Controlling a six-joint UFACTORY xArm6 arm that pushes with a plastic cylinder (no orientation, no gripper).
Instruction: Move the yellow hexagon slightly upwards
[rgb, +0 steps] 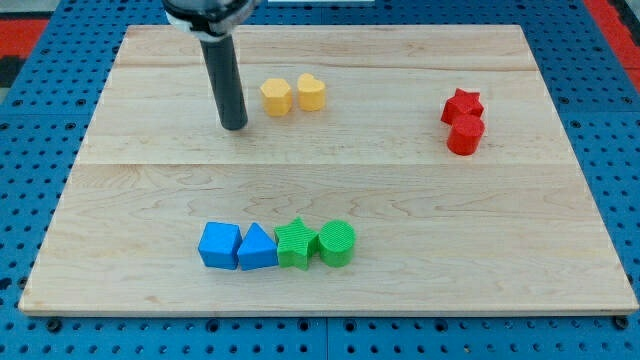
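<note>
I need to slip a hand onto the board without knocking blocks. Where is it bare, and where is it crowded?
Bare: the middle of the wooden board, between the yellow hexagon with yellow heart and the bottom row; also the bottom right. Crowded: blue cube, blue triangle, green star, green cylinder; red star on red cylinder. My tip stands left of the hexagon.

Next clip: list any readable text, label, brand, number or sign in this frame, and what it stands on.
None: no text, label, number or sign shows anywhere.
The pale wooden board, the blue pegboard beneath it, my tip and the yellow hexagon block are all unmarked.
</note>
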